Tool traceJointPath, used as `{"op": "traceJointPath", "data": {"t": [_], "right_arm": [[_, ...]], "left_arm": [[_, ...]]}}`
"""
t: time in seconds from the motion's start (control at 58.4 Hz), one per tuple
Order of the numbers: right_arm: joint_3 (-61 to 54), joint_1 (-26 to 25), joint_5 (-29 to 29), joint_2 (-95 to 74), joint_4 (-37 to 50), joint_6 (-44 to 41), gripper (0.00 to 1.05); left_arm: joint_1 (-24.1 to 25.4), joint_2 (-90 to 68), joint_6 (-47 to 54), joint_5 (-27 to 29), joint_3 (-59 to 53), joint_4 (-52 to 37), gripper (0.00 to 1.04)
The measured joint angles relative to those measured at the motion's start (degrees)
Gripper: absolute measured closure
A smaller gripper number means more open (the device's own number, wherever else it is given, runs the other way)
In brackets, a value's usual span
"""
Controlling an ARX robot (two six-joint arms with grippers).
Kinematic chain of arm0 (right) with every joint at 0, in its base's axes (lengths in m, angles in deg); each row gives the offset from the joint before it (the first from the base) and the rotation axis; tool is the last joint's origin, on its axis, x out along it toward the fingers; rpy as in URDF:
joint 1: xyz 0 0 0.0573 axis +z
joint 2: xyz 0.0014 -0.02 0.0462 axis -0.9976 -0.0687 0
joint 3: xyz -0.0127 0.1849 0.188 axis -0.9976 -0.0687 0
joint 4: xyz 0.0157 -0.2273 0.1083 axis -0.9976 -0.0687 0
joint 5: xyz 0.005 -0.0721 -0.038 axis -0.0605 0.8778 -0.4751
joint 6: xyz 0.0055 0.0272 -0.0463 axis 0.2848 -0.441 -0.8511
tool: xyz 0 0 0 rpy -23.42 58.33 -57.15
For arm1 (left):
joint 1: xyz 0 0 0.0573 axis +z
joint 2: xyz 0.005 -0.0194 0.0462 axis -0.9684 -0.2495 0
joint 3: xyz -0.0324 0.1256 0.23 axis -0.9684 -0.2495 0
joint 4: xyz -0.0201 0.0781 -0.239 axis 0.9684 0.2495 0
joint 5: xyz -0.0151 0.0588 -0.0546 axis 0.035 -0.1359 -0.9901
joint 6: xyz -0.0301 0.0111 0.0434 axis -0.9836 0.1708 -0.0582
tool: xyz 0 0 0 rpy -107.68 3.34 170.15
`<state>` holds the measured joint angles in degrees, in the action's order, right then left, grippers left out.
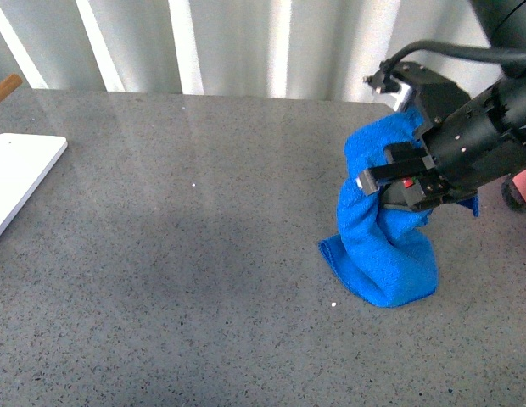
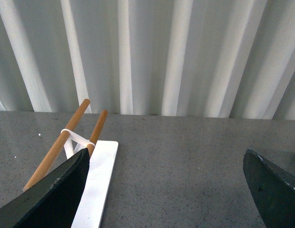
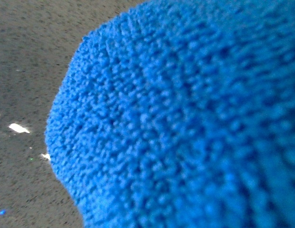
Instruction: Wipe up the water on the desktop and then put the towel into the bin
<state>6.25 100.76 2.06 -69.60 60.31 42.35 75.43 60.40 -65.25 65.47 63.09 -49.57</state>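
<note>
The towel [image 1: 383,246] is a bright royal-blue cloth with a thick, nubbly pile, and it is gathered into a tall, crumpled bundle far across the worktop [image 1: 187,254] from the white board [image 1: 17,174], on the side of the worktop opposite the board. Its upper part is bunched and lifted, while its lower folds spread into a rounded heap that appears to rest on the speckled dark-grey surface. The right hand [image 1: 383,188] reaches in from the side away from the board and is closed on the upper folds of the towel, its black fingers [image 1: 390,157] pinching the cloth so that blue fabric bulges above and below them. In the right wrist view the towel [image 3: 185,118] fills nearly the whole picture, its looped fibres blurred by closeness, with only a strip of grey worktop [image 3: 24,71] and a few small white flecks [image 3: 18,127] showing beside it. A tiny white speck [image 1: 332,304] lies on the worktop just beside the towel's lower edge, on the side facing the board. The left hand [image 2: 164,199] is spread wide with nothing between its two dark fingers [image 2: 57,194]; it hangs over the worktop near the white board [image 2: 97,185], which carries two slanted wooden rods [image 2: 57,145] joined by a white bracket. A pale ribbed wall [image 1: 229,42] stands behind the worktop's far edge.
</note>
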Motion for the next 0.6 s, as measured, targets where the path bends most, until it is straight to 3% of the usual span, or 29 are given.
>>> {"op": "traceJointPath", "data": {"t": [0.428, 0.6], "right_arm": [[22.1, 1.1, 11.2, -19.3, -5.7, 0.0, 0.99], [31.1, 3.7, 11.9, -23.6, -7.6, 0.1, 0.99]], "left_arm": [[0.0, 0.0, 0.0, 0.0, 0.0, 0.0, 0.07], [0.0, 0.0, 0.0, 0.0, 0.0, 0.0, 0.07]]}}
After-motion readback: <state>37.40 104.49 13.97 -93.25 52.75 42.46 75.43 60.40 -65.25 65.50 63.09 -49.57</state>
